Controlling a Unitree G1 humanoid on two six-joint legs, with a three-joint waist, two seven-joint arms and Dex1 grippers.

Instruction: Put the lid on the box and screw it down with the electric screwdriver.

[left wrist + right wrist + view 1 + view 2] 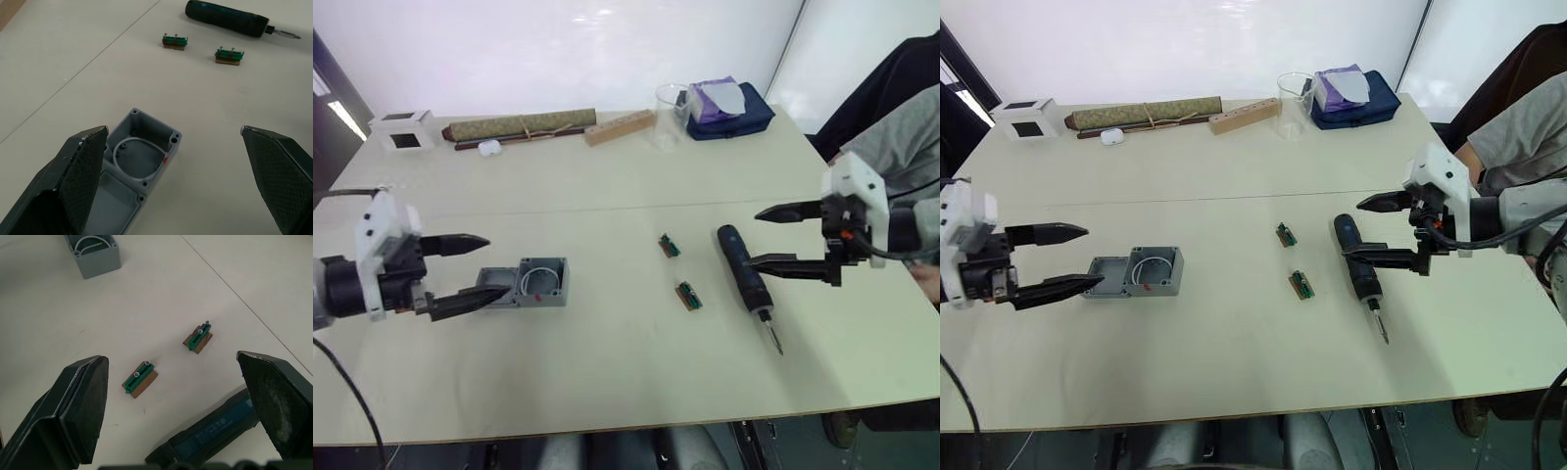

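Pale desk [607,186], seam line running left to right across its middle.

Left pincer [475,266]: fingers spread wide apart, holding nothing, hovering at the near-left of the desk. Lower fingertip [494,294] overlaps the lid [497,287] in view, but is well above it; not touching.

The lid lies flat, inner side up, touching the left side of the box [542,282]. The box stands open, a loose white ring visible inside, a small red mark at its edge in the left wrist view.

Right pincer [766,238]: fingers apart, empty, at the right side of the desk. Lower finger [793,264] overlaps the body of the electric screwdriver [744,274] in view, but is well above it; not touching.

The electric screwdriver lies on the desk right of centre, dark body toward the far side, metal bit pointing near-right.

Two small green terminal blocks [670,245] [688,295] lie between the box and the screwdriver, apart from both.

Far edge of the desk, left to right: a white cube with dark top [403,130], a long rolled olive bundle [521,125] with a small white object [489,148] just in front, a wooden block [620,127], a clear cup [670,108], a navy pouch [729,108] with a purple-grey cloth on it.

A person's grey sleeve [901,142] shows at the far right.
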